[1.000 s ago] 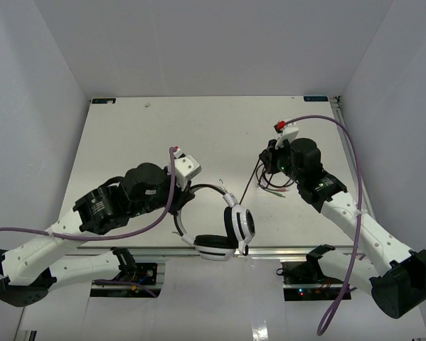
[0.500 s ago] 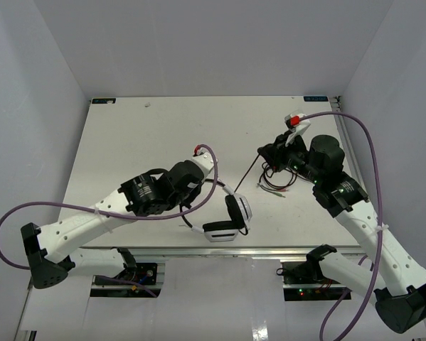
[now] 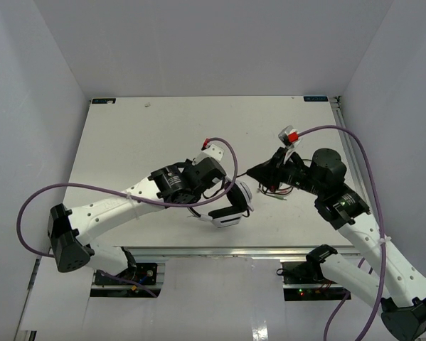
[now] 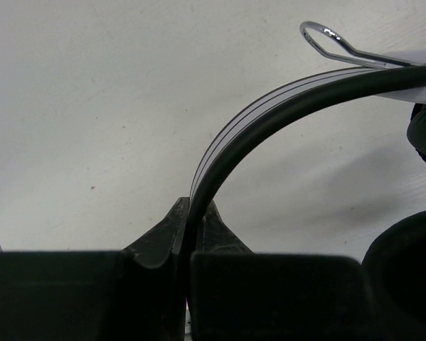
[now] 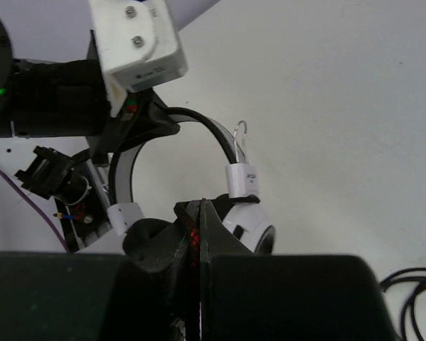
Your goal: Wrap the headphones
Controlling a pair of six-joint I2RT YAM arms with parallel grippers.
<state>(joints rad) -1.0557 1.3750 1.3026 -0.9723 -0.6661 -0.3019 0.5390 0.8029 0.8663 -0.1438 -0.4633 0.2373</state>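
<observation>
Headphones (image 3: 225, 207) sit near the middle of the table's (image 3: 127, 142) front edge. The left gripper (image 4: 190, 213) is clenched on their thin black headband (image 4: 269, 114). The right gripper (image 5: 198, 213), over the table's centre-right, has its fingers pressed together. Whether they pinch the cord cannot be told. Loose cord loops (image 3: 277, 190) lie on the table's right half.

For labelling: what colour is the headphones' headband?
The headband is black with thin pale stripes; the left wrist view shows it best.
</observation>
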